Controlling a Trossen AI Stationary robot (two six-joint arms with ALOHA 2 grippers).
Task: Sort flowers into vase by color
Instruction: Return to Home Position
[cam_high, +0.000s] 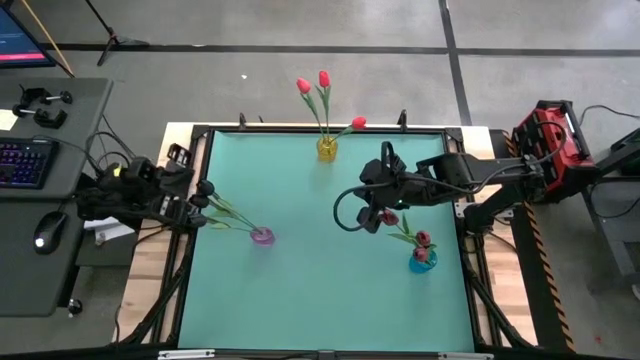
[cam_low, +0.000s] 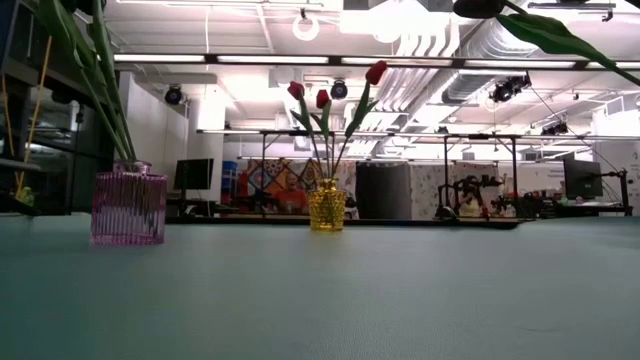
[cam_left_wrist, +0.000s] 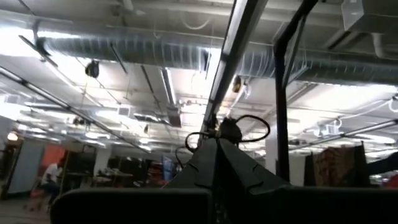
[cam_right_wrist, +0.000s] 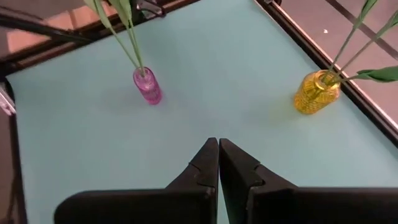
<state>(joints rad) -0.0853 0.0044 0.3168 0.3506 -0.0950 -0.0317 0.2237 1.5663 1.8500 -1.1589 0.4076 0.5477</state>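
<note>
Three vases stand on the teal table (cam_high: 300, 300), each with tulips standing by their stems in it. The yellow vase (cam_high: 326, 148) at the far edge holds three bright red tulips (cam_high: 323, 80). The pink vase (cam_high: 262, 236) holds near-black tulips (cam_high: 205, 190) that lean toward the table's left. The blue vase (cam_high: 422, 260) holds dark crimson tulips (cam_high: 421, 238). My right gripper (cam_high: 368, 222) hangs shut and empty above the table, just left of the blue vase. My left gripper (cam_high: 203, 202) is shut at the table's left edge, beside the near-black heads; I cannot tell whether it touches them.
A black frame (cam_high: 200, 135) rims the table. In the right wrist view the pink vase (cam_right_wrist: 148, 86) and the yellow vase (cam_right_wrist: 316, 92) stand well ahead of the shut fingers (cam_right_wrist: 217, 152), with bare mat between. A desk with a keyboard (cam_high: 22, 160) sits off the left side.
</note>
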